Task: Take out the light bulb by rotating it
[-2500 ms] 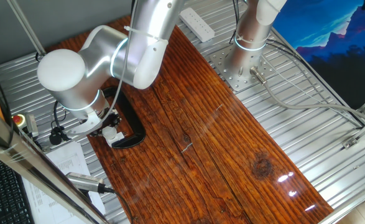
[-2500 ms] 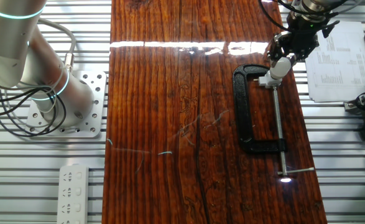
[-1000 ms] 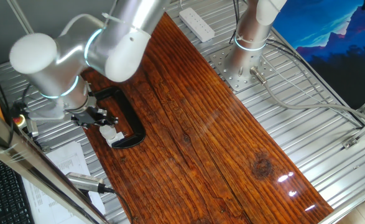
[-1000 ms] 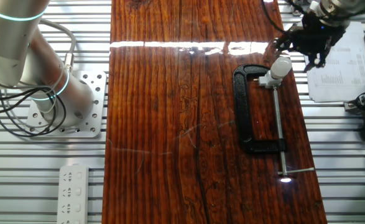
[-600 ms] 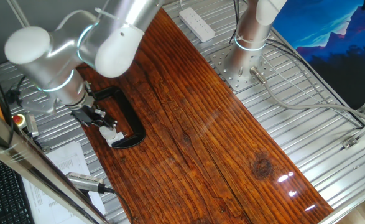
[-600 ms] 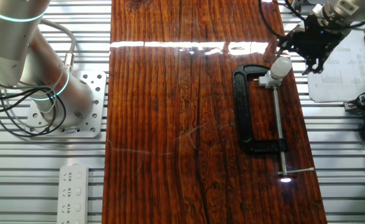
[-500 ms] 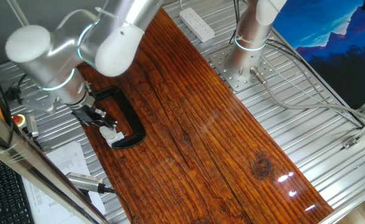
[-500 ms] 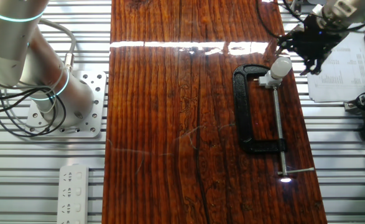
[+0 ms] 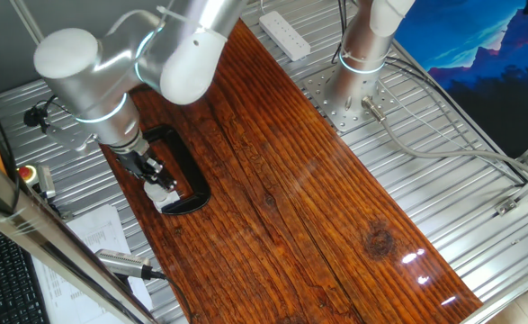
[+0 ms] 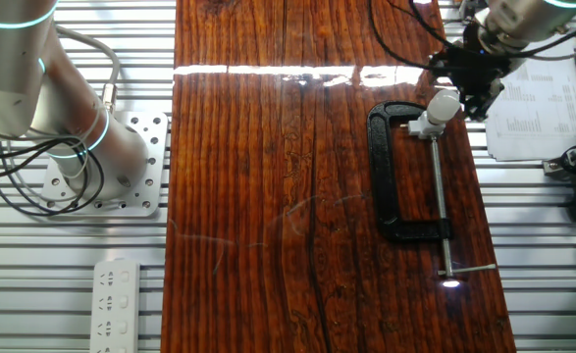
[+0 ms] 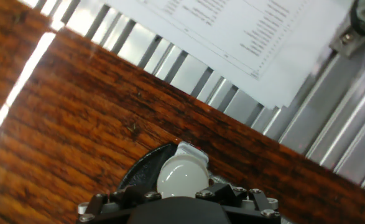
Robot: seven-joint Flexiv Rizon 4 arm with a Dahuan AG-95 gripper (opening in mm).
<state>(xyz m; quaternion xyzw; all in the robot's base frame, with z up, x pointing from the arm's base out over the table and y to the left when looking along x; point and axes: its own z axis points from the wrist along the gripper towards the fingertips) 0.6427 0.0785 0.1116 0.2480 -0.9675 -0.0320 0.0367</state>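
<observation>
A: Where is the light bulb [image 10: 445, 101]?
B: In its white socket [image 10: 429, 125], held by the black clamp [image 10: 391, 176] near the board's edge [image 10: 476, 186] beside the papers [image 10: 533, 98].
A: And the gripper [image 10: 474, 71]?
B: Poised over the bulb; whether it grips cannot be told

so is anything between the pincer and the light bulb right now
Nothing visible. The pincer sits right at the light bulb, and in the hand view the bulb's dome shows directly ahead of it. The black C-clamp lies below the bulb, not between.
</observation>
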